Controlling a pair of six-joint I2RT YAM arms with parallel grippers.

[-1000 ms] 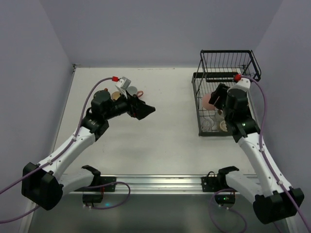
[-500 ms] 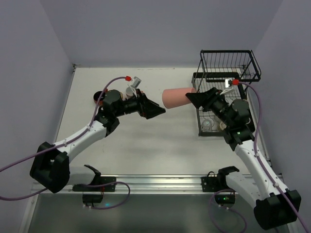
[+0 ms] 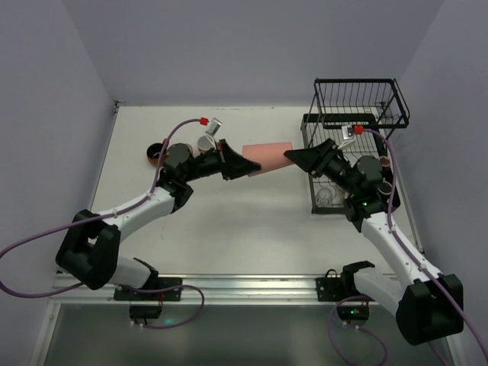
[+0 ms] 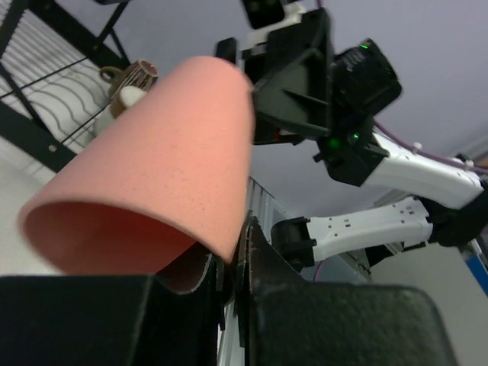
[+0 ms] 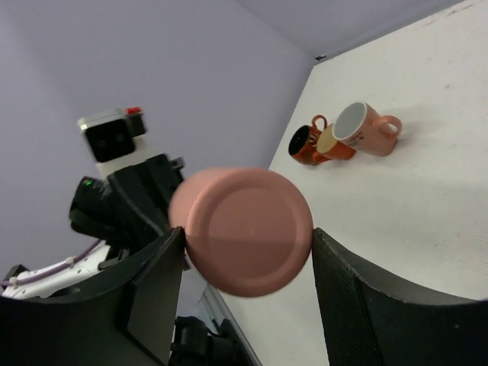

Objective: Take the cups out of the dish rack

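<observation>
The salmon cup (image 3: pixel 267 156) hangs in the air over the counter (image 3: pixel 252 221), lying on its side between the two arms, left of the rack (image 3: pixel 356 79). The right fingers (image 5: pixel 152 297) bracket its flat base, touching both edges, so they look clamped on it. The left fingers (image 4: pixel 114 320) stand close together with the rim wall between them, apparently pinching it. This cup shows no handle and is probably smooth ceramic: stiff, slippery, fairly weighty, and breakable if dropped. A pinch on the wall, one finger inside the mouth and one outside, seems the surest hold. Three mugs (image 5: pixel 366 128) sit on the counter beyond.
</observation>
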